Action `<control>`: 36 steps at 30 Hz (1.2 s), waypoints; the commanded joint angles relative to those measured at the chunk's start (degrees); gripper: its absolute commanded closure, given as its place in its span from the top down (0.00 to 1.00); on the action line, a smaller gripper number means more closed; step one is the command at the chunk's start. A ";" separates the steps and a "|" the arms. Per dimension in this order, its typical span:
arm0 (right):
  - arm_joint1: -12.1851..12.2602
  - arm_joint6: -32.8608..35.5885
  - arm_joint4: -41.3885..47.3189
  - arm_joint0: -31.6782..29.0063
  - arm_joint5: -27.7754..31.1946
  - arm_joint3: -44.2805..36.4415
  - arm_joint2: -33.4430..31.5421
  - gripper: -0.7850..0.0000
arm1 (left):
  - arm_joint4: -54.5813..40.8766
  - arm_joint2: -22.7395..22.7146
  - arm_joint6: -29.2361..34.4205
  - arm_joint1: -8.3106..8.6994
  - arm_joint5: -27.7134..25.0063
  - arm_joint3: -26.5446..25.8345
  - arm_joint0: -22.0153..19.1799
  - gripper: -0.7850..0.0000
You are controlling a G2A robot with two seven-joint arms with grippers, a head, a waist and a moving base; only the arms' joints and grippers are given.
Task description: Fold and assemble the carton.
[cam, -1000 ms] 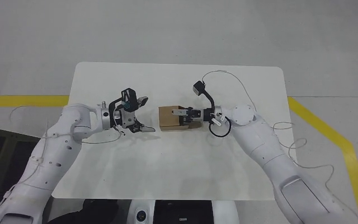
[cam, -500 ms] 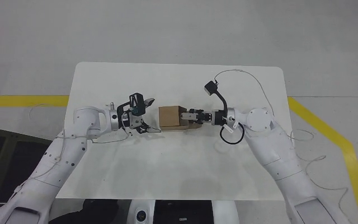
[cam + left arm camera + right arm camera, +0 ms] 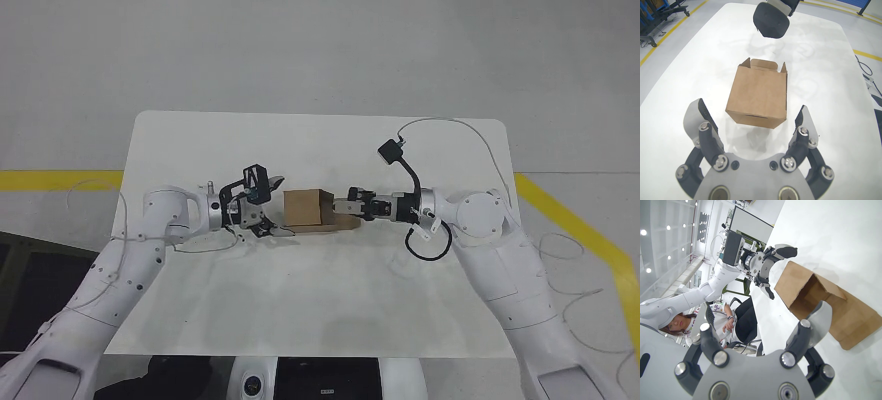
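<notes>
1. Near side to middle of white table [image 3: 300, 300]: carton [image 3: 305, 208] lying on its side at the centre; closed, slotted end to the left, open mouth with loose flaps to the right; laid so, probably, to give each arm one end.
2. Just left of it: left gripper [image 3: 752, 104], claw spread wide astride the closed end, not touching; likely a backstop against sliding.
3. Just right, level with it: right gripper [image 3: 766, 303], claw spread too, one finger at the mouth; contact unclear; seemingly placed for tucking flaps.
</notes>
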State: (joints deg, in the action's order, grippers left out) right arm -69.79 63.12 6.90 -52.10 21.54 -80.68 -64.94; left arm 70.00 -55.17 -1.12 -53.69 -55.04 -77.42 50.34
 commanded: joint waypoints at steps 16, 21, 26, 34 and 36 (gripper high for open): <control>1.16 0.35 -4.89 -3.30 -8.28 -4.39 -1.66 0.00 | -2.29 1.03 2.22 -1.16 0.01 2.34 -1.37 1.00; 1.87 3.02 -6.86 -5.83 -15.51 -6.34 -1.53 0.00 | -2.41 1.24 2.59 -1.39 -0.42 2.40 -1.46 1.00; 2.01 1.95 -8.36 -6.12 -18.39 -4.54 -0.57 0.00 | -1.88 1.75 3.01 -1.61 -0.80 1.96 -1.22 1.00; 1.08 -0.47 -7.24 -2.22 -15.74 3.17 3.18 0.00 | -2.30 2.39 3.52 -2.22 0.05 2.09 -1.76 1.00; 0.76 -1.06 -6.93 -1.02 -14.91 4.80 4.22 0.00 | -2.41 2.55 3.98 -2.34 -0.27 2.12 -1.99 1.00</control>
State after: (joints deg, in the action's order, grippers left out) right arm -68.89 62.31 -0.26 -53.67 6.22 -76.62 -61.17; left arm 67.62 -52.68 2.65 -55.98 -55.15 -75.32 48.46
